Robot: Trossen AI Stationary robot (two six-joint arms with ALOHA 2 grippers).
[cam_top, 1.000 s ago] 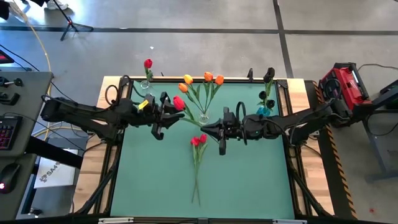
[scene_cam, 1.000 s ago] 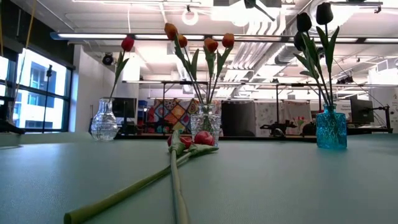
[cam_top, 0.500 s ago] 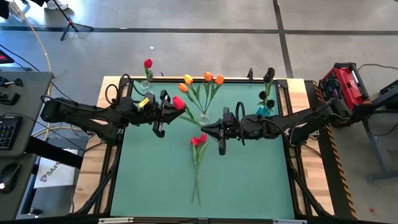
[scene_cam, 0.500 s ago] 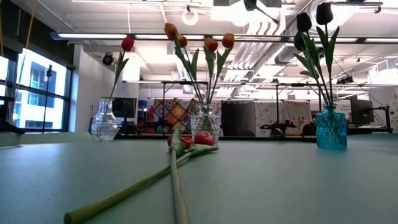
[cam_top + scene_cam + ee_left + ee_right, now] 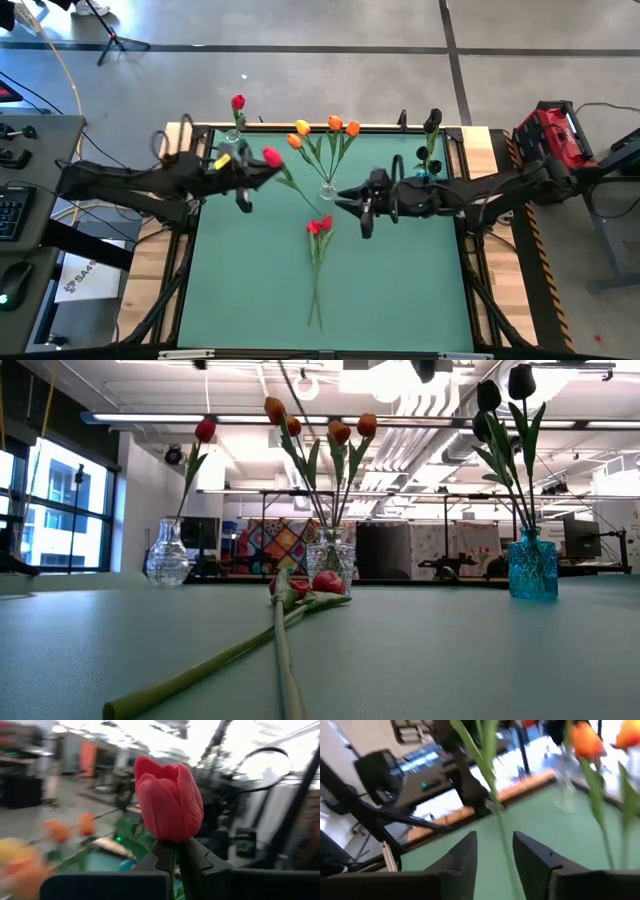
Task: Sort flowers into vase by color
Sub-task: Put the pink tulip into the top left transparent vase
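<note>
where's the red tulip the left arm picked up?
High view: the red tulip is in the left pincer above the table's back-left area, between the clear vase holding one red flower and the orange bunch.

- red tulip (image 5: 169, 802) clamped in black left gripper (image 5: 173, 857), green stem
- two red tulips (image 5: 319, 226) on green table (image 5: 400, 290)
- orange/yellow tulips (image 5: 326, 128), clear vase (image 5: 331, 563), back edge
- near-black tulips (image 5: 503, 398), blue vase (image 5: 532, 567)
- one red tulip (image 5: 204, 430), clear vase (image 5: 167, 555), back-left corner

Red tulip (image 5: 271, 157) aloft, two red tulips (image 5: 319, 226) flat on mat.
</note>
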